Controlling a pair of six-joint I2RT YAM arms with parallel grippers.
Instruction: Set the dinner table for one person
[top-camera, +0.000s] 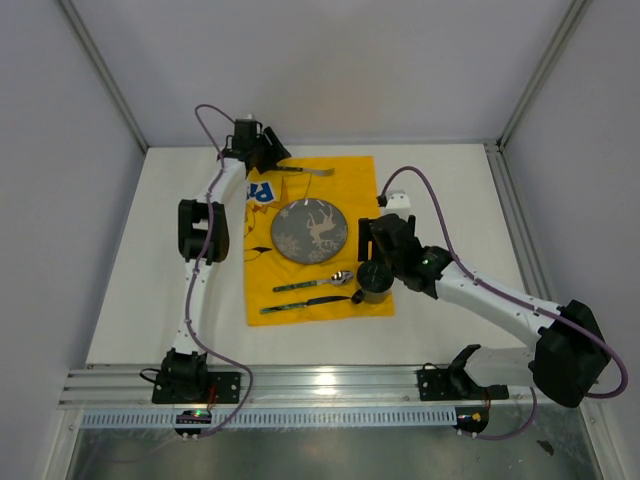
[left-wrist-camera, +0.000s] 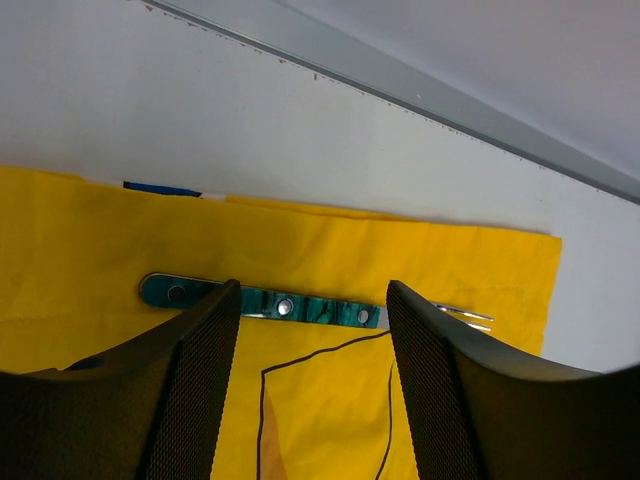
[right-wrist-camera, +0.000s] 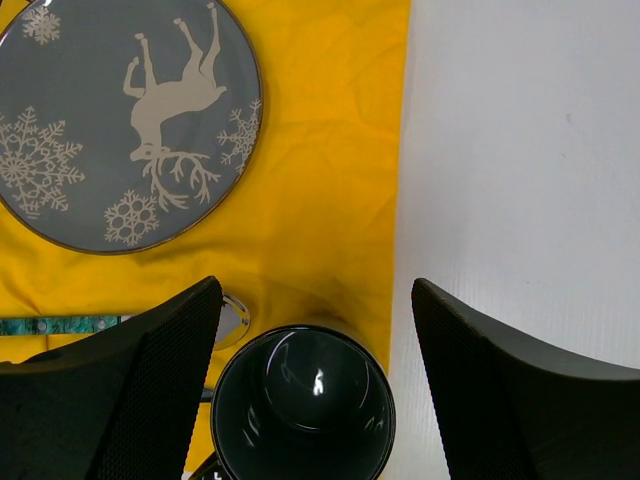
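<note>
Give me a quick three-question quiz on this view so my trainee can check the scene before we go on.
1. True or false: the left gripper is shut on the fork.
2. What stands between the fingers of the right gripper? A) mug B) bowl C) glass
3. Fill in: the plate lies on a ___ cloth.
Key: 1 false, it is open over the handle. 2 A. 3 yellow.

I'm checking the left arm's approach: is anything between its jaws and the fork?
Nothing visible does. The fork lies on the yellow cloth, its handle showing in the gap between the left gripper's open jaws.
</note>
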